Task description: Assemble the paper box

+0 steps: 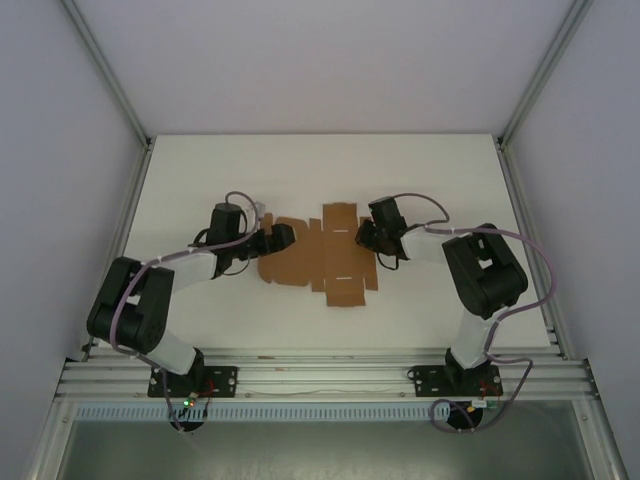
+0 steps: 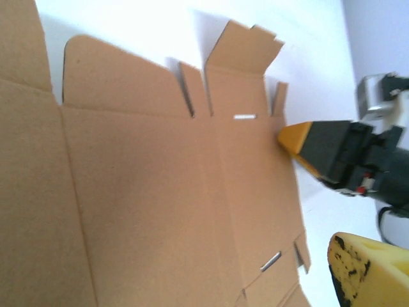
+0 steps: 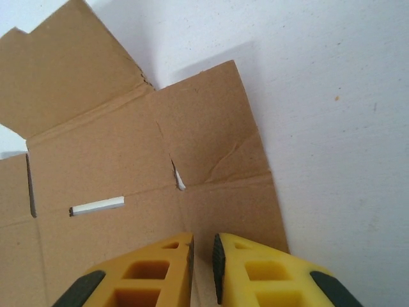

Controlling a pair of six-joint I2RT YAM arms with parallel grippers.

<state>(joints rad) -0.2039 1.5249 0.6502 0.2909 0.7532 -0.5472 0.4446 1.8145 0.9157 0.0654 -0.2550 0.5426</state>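
The paper box (image 1: 320, 258) lies as a flat brown die-cut sheet in the middle of the white table, flaps spread out. My left gripper (image 1: 283, 238) is at the sheet's left end. In the left wrist view the cardboard (image 2: 160, 192) sits close under the camera and one yellow finger (image 2: 361, 268) shows at the lower right, so the jaws stand wide open. My right gripper (image 1: 365, 237) rests at the sheet's right edge. Its yellow fingertips (image 3: 203, 242) hover over a creased side panel (image 3: 217, 160) with only a thin gap between the pads. The right gripper's tip (image 2: 287, 137) touches the sheet's edge.
The white table (image 1: 200, 200) has bare room all around the sheet. Grey walls and metal posts (image 1: 110, 75) close in the sides and back. An aluminium rail (image 1: 320, 375) carrying both arm bases runs along the near edge.
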